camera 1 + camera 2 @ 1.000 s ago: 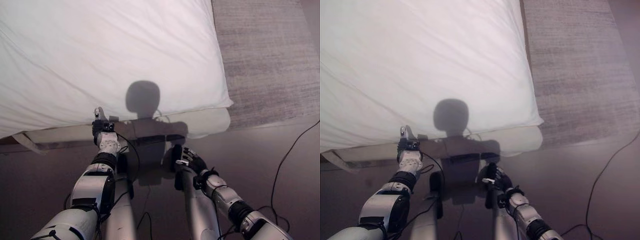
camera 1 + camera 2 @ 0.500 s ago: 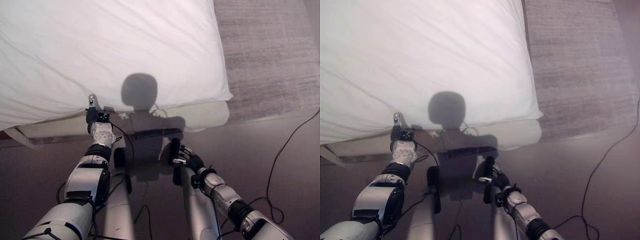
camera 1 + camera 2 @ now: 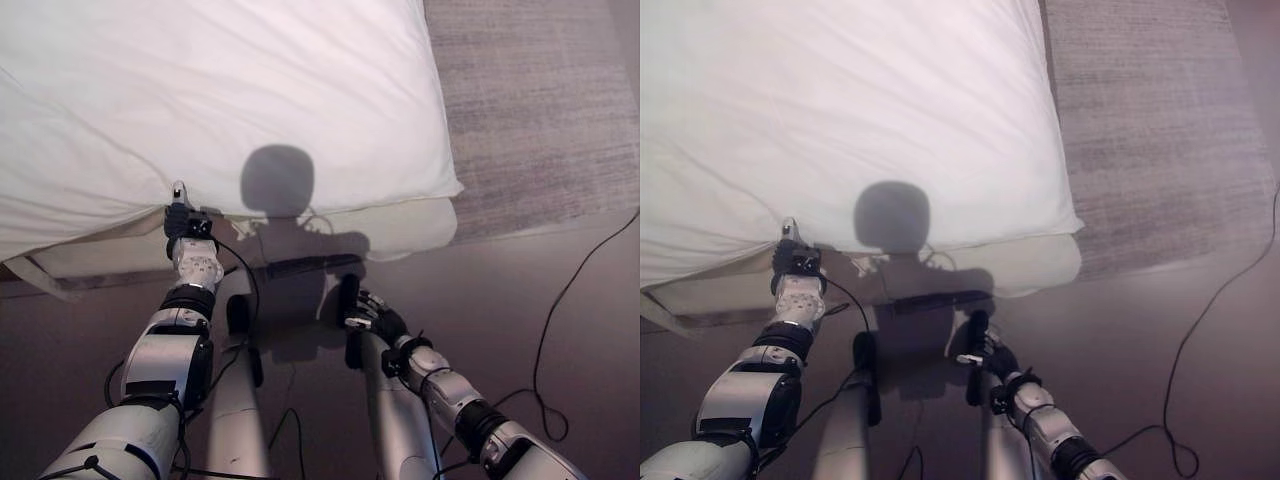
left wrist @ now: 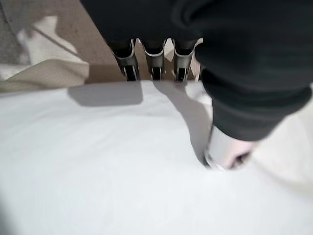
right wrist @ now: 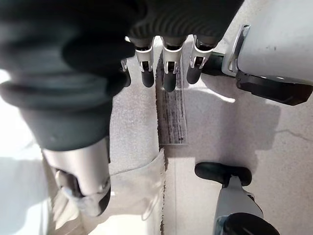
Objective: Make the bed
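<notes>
Rug (image 3: 540, 110): grey, woven with faint stripes, lying flat on the floor, beside the bed's right side and reaching the far edge of view.
Floor (image 3: 560, 330): smooth, brownish-grey, bare in front of the bed's foot and beside the rug's near edge.
Rug edge: straight, running at a slant from the bed's corner toward the right.

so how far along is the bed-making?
Done: the white duvet already covers the bed top up to the corner by the grey rug. In hand: the left robot hand is at the duvet's near edge, fingers under it and thumb on top, seemingly pinching it. Left: that edge is rumpled and raised. The right robot hand hangs low, holding nothing.
</notes>
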Controlling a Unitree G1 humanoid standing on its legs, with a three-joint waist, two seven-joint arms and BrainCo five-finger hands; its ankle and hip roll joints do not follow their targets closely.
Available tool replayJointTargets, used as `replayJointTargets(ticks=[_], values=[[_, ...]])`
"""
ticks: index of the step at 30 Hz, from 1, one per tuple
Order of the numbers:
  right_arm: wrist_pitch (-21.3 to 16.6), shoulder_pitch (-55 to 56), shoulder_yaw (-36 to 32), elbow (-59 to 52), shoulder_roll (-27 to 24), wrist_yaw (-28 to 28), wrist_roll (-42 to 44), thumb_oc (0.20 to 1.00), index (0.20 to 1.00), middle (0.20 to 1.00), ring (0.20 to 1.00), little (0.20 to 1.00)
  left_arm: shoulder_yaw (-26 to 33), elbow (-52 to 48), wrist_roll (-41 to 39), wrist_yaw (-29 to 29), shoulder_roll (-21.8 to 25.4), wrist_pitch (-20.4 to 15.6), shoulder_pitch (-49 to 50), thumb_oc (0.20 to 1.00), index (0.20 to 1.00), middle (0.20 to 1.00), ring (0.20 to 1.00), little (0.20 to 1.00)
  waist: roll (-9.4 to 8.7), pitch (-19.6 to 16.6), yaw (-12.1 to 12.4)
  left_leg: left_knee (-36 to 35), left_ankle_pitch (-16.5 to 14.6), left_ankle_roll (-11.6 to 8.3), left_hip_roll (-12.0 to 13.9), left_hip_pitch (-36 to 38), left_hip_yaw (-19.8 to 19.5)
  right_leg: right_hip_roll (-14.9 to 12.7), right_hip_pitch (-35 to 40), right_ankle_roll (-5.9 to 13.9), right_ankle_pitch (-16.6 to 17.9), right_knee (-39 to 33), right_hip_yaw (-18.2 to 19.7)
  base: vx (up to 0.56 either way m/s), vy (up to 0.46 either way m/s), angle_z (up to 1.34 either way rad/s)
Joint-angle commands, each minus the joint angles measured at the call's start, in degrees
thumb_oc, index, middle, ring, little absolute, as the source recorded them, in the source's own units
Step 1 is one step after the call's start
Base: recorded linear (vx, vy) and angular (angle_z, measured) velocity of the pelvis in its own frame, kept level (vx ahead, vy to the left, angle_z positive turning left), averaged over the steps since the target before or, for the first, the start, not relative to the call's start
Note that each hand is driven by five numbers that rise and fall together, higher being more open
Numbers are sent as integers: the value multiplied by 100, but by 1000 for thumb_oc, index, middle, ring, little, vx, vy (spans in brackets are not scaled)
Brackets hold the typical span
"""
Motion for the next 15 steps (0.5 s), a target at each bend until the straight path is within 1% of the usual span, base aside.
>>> replayJointTargets(ticks=[1, 4, 5, 6, 7, 8, 9, 10, 13, 14, 15], values=[[-146, 329, -12, -490, -196, -49, 25, 1000, 1000, 1000, 1000, 1000, -368, -752, 90, -107, -228, -294, -618, 200, 200, 200, 200, 200, 297, -119, 47, -310, 316, 429, -442, -319, 111, 37, -85, 390, -303, 187, -72, 0, 0, 0], [-178, 300, -58, -505, -166, -65, 118, 1000, 1000, 1000, 1000, 1000, -452, -1164, 49, -143, -355, -385, -568, 200, 200, 200, 200, 200, 328, -91, 77, -358, 375, 448, -475, -317, 108, 20, -76, 391, -248, 141, -57, 0, 0, 0], [-178, 305, -57, -504, -167, -64, 118, 1000, 1000, 1000, 1000, 1000, -453, -1168, 51, -139, -359, -386, -561, 200, 200, 200, 200, 200, 330, -86, 81, -354, 344, 443, -470, -292, 107, 24, -55, 397, -277, 152, -57, 0, 0, 0], [-232, 315, -106, -583, -130, -43, 307, 1000, 1000, 1000, 1000, 1000, -533, -1619, 11, -261, -509, -455, -428, 200, 200, 200, 200, 200, 345, -66, 113, -380, 366, 450, -491, -280, 80, 12, -23, 392, -282, 132, -78, 0, 0, 0], [-233, 322, -109, -582, -132, -40, 310, 1000, 1000, 1000, 1000, 1000, -540, -1644, 20, -247, -521, -462, -408, 200, 200, 200, 200, 200, 348, -66, 116, -383, 368, 449, -492, -273, 77, 11, -14, 392, -282, 130, -81, -2, -18, 4], [-288, 334, -157, -680, -100, 4, 471, 1000, 1000, 1000, 1000, 1000, -608, -2170, -5, -375, -700, -548, -206, 200, 200, 200, 200, 200, 374, -50, 150, -423, 383, 461, -508, -232, 43, 12, 14, 388, -288, 124, -92, -1, -3, 4], [-288, 336, -157, -680, -100, 4, 471, 1000, 1000, 1000, 1000, 1000, -609, -2174, -2, -371, -702, -549, -203, 200, 200, 200, 200, 200, 375, -50, 150, -424, 383, 461, -508, -230, 42, 12, 16, 388, -288, 122, -93, -8, 4, 3], [-394, 314, -228, -738, -10, 107, 834, 1000, 1000, 1000, 1000, 1000, -660, -2693, -64, -586, -829, -635, -16, 200, 200, 200, 200, 200, 406, -27, 199, -438, 393, 470, -537, -202, 21, 12, 35, 374, -293, 129, -97, 0, 0, 0], [-553, 211, -301, -738, 247, 292, 1700, 1000, 1000, 1000, 1000, 1000, -821, -3302, -226, -856, -1091, -735, 224, 200, 200, 200, 200, 200, 452, -24, 270, -490, 410, 484, -554, -149, 20, 17, 79, 375, -294, 99, -108, -5, 8, 1], [-557, 210, -304, -727, 248, 301, 1708, 1000, 1000, 1000, 1000, 1000, -829, -3318, -220, -847, -1095, -738, 237, 200, 200, 200, 200, 200, 451, -22, 276, -494, 411, 484, -552, -142, 21, 18, 86, 375, -292, 95, -107, 0, 0, 0], [-641, 72, -338, -689, 477, 457, 2439, 1000, 1000, 1000, 1000, 1000, -924, -3627, -274, -961, -1202, -782, 347, 200, 200, 200, 200, 200, 495, -15, 334, -529, 420, 489, -579, -107, 18, 22, 132, 372, -283, 64, -112, 0, 0, 0]])
